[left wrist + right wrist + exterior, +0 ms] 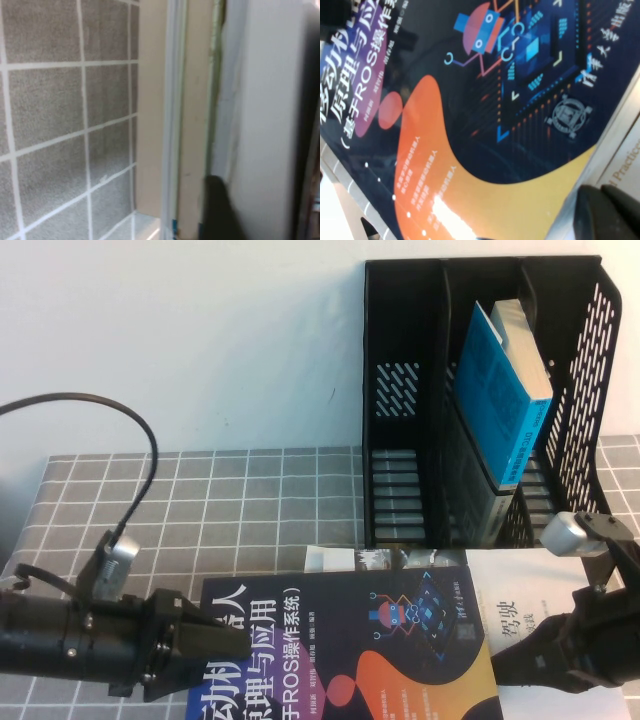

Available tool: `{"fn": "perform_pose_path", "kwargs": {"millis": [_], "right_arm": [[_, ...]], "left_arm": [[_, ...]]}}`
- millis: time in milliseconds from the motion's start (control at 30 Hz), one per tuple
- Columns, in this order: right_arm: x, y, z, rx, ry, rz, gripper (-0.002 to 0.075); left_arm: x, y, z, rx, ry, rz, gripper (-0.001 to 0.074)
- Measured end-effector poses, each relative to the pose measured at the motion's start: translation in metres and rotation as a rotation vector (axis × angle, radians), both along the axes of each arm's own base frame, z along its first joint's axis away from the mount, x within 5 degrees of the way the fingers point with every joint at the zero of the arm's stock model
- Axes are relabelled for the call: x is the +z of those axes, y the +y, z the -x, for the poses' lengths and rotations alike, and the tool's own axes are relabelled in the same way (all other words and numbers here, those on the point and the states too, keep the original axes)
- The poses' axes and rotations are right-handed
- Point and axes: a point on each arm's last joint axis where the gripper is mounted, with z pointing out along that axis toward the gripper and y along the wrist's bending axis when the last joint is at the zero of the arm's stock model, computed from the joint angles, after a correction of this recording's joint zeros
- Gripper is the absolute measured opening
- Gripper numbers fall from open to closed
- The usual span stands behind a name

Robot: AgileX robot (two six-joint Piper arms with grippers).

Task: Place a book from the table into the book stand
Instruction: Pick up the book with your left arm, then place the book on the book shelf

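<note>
My left gripper sits low at the near left of the bench, its tip at the left edge of the book; whether it is spread or pinching that edge I cannot tell, since the wrist view shows only page edges beside the grid cloth and a dark fingertip. The book lies flat, cover up, at the near middle of the bench, in front of the stand and overlapping a white book to its right. The stand rises at the far right; its left compartment looks free, while a blue book leans in the slot further right. My right gripper rests at the book's right edge, over the white book, and I cannot tell its state either; its wrist view fills with the glossy cover and one dark finger at the corner. As I judge it, the step is securing the book with my left gripper. To do it well I should lift with my left gripper alone, gripping the left edge firmly so the slick cover does not slip, keep the white book from dragging along, then tilt the book upright and aim for the free left compartment, clear of the divider.
</note>
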Motion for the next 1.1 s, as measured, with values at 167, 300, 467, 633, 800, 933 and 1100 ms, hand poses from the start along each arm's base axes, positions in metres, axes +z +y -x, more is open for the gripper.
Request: {"fn": "perform_pose_path", "kwargs": {"millis": [167, 300, 467, 633, 800, 933, 1100], "right_arm": [[0.000, 0.000, 0.000, 0.000, -0.003, 0.001, -0.0003], [0.000, 0.000, 0.000, 0.013, -0.016, 0.004, -0.0003], [0.007, -0.010, 0.000, 0.004, -0.071, 0.025, -0.0003], [0.033, -0.033, 0.006, -0.065, -0.199, 0.048, -0.0003], [0.059, -0.046, 0.019, -0.096, -0.315, 0.057, -0.0003], [0.068, -0.047, 0.028, -0.076, -0.358, 0.064, -0.0003], [0.069, -0.047, 0.031, -0.052, -0.359, 0.073, -0.0003]], "left_arm": [[-0.001, -0.007, 0.000, -0.018, -0.016, -0.023, 0.0137], [0.002, -0.006, -0.001, -0.028, -0.026, 0.000, 0.0122], [0.012, -0.006, -0.006, -0.015, -0.031, 0.032, 0.0121], [0.052, -0.005, -0.015, 0.009, -0.116, 0.022, 0.0119], [0.119, -0.005, -0.027, 0.047, -0.254, 0.011, 0.0118], [0.166, -0.012, -0.037, 0.044, -0.343, -0.055, 0.0118], [0.222, -0.035, -0.045, 0.068, -0.461, -0.182, 0.0118]]}}
